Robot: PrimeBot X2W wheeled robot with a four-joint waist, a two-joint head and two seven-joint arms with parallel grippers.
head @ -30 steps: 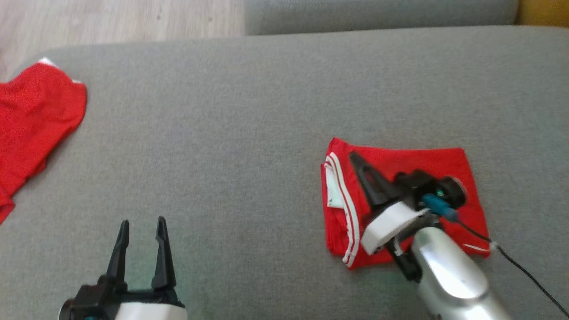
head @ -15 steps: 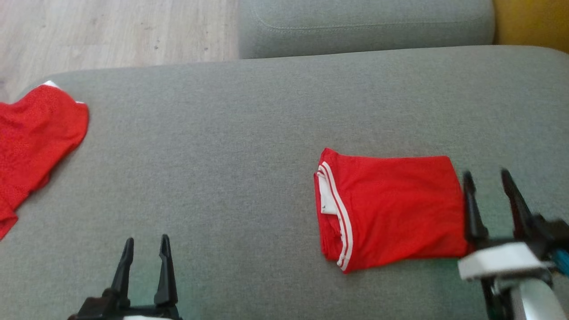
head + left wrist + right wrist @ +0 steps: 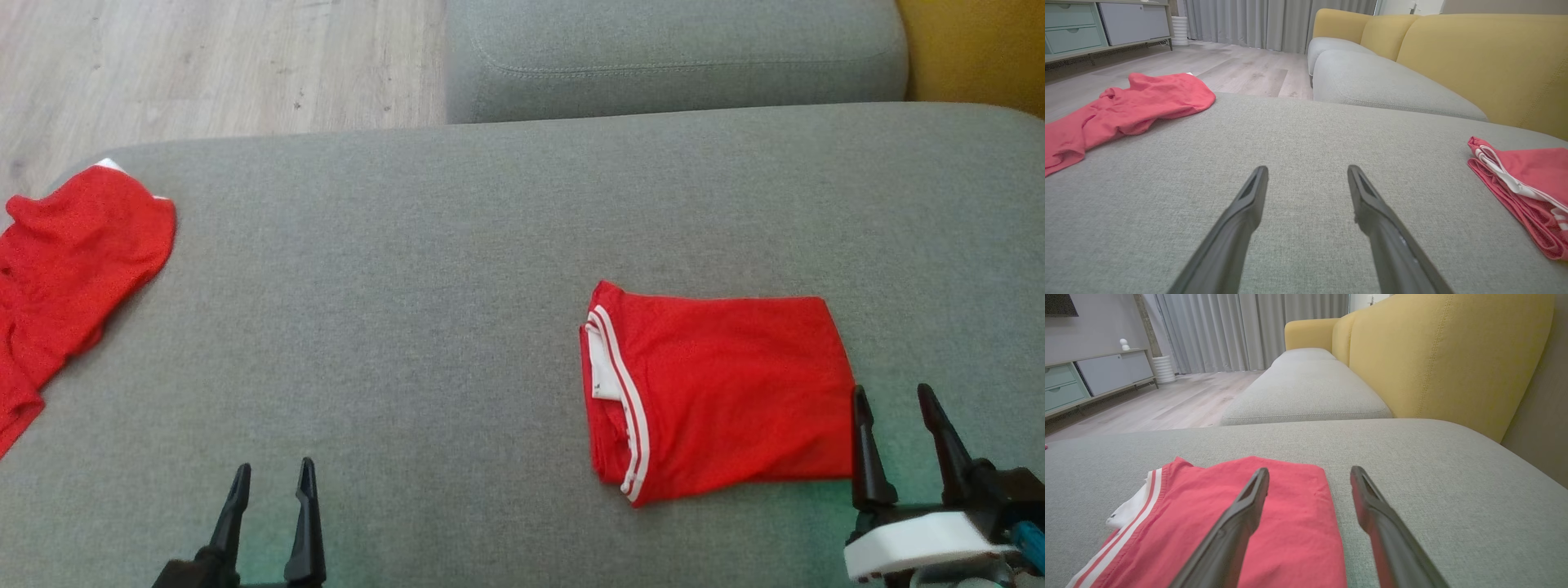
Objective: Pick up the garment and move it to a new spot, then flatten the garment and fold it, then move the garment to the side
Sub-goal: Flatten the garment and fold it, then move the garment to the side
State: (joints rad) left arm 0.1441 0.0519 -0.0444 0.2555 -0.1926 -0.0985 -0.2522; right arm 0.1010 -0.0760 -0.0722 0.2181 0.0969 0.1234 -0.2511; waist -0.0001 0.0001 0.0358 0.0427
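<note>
Grey cushion (image 3: 490,286): folded garment (image 3: 718,400) at right. Left end effector (image 3: 275,465), right end effector (image 3: 890,392): open, empty. Risk: dragging one edge likely unfolds it.

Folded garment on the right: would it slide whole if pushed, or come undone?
Probably floppy: the folded garment is thin cloth in loose layers, so lifting by one edge would likely unfold it. Pushed, it would probably bunch rather than slide, since the cushion looks coarse-woven.

No legible text, brand, number; white tag (image 3: 604,371) in folded red garment (image 3: 727,392): mark unreadable.
</note>
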